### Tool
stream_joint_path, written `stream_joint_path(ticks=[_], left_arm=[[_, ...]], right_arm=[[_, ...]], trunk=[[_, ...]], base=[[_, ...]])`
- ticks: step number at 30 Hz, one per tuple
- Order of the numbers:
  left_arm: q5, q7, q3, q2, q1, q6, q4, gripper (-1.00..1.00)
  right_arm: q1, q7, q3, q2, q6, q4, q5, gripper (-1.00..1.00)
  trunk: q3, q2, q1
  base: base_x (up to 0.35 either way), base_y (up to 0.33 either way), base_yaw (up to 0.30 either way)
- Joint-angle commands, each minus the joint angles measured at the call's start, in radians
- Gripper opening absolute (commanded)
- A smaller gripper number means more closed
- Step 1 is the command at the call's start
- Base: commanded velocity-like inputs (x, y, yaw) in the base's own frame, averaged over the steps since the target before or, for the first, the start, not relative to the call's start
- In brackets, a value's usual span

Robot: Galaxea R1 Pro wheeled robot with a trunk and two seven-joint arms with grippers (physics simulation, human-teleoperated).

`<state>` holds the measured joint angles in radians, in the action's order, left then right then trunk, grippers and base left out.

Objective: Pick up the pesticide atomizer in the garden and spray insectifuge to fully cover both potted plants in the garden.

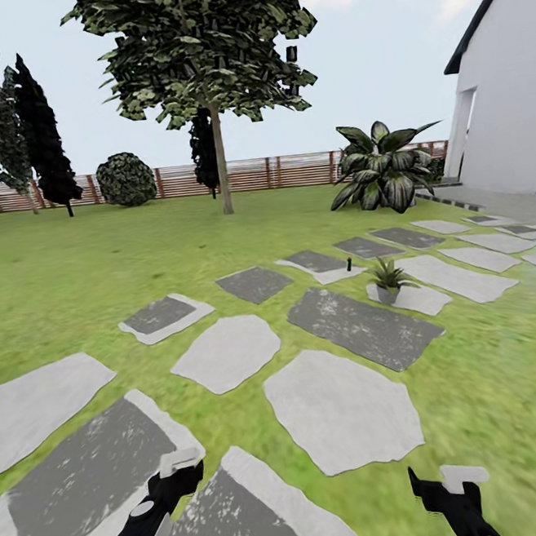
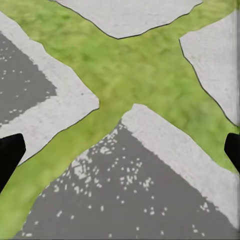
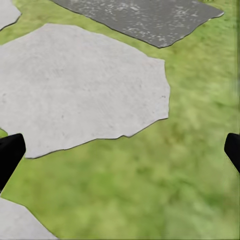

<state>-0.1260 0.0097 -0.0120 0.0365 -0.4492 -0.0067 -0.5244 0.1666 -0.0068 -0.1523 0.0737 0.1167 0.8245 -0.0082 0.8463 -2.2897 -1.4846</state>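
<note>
Far ahead in the head view, the pesticide atomizer [image 1: 349, 265] stands as a tiny dark upright bottle on a pale stepping stone. Just right of it and a little nearer, one potted plant [image 1: 388, 277] with pointed green leaves sits in a grey pot on another stone. My left gripper [image 1: 177, 473] and right gripper [image 1: 440, 481] hang low at the near edge, far from both. Each wrist view shows black fingertips [image 2: 9, 152] [image 3: 9, 150] spread wide apart, open over grass and stone, holding nothing.
Grey and white stepping stones [image 1: 339, 413] cross the green lawn toward a white house [image 1: 503, 114] at the right. A large broad-leaved plant [image 1: 385, 166], a tree [image 1: 220, 158], a round shrub [image 1: 126, 179] and a wooden slat fence [image 1: 291, 170] stand at the back.
</note>
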Motion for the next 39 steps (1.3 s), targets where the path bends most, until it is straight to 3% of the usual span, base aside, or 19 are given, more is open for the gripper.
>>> stream_joint_path(ticks=[1, 25, 39], left_arm=[[-0.01, 0.001, 0.002, 0.0, 0.0, -0.001, 0.0, 1.0], [-0.01, 0.001, 0.003, 0.0, 0.0, -0.001, 0.0, 1.0], [-0.01, 0.001, 0.002, 0.0, 0.0, 0.0, 0.0, 1.0]], right_arm=[[0.001, -0.001, 0.0, 0.0, 0.003, -0.001, -0.001, 1.0], [0.001, 0.001, -0.005, 0.0, -0.001, -0.001, -0.003, 1.0], [0.001, 0.0, -0.006, 0.0, -0.001, -0.001, -0.003, 1.0]], trunk=[[0.001, 0.0, 0.0], [0.001, 0.0, 0.0], [0.001, 0.0, 0.0]], base=[[0.332, 0.0, -0.137], [0.332, 0.0, -0.024], [0.332, 0.0, -0.204]])
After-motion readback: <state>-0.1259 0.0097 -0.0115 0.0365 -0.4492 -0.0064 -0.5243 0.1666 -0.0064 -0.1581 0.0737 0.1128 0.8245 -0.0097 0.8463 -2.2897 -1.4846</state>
